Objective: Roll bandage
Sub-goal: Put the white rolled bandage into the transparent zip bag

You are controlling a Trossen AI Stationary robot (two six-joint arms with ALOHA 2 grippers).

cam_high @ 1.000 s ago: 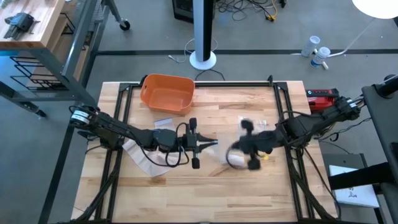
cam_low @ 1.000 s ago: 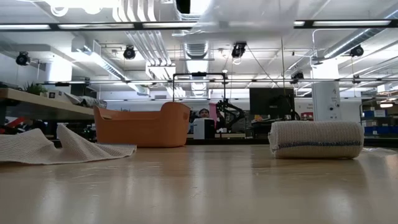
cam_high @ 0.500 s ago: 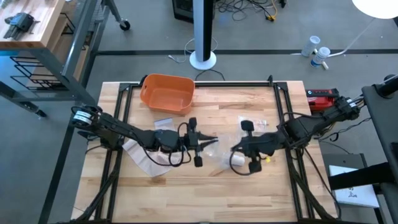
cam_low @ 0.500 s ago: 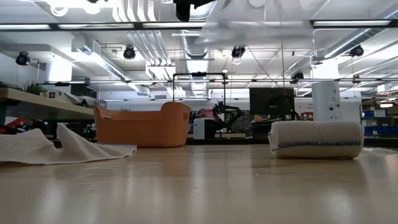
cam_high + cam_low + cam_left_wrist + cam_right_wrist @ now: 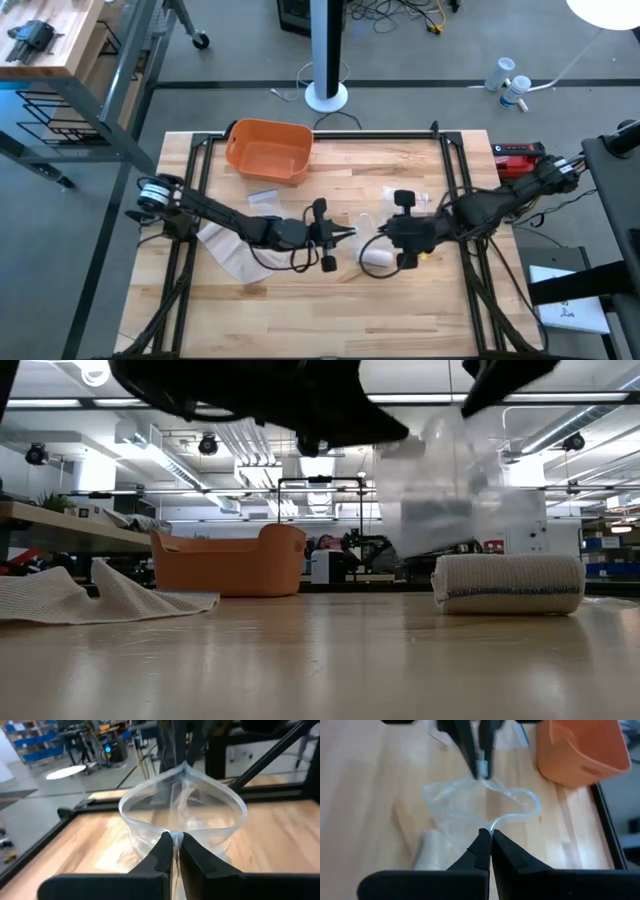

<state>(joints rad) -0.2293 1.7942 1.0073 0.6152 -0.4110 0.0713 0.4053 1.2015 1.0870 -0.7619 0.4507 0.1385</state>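
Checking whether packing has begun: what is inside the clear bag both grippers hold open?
The clear bag looks empty; the table shows through. The rolled bandage lies outside beside it.

Clear bag (image 5: 358, 232) betw both pincers blocks mid table; front edge free.

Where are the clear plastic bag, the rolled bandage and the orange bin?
clear plastic bag (image 5: 186, 815), left wrist view, on its open mouth.
rolled bandage (image 5: 508, 583), low view, on its side.
orange bin (image 5: 268, 152), high view, on its inside wall.
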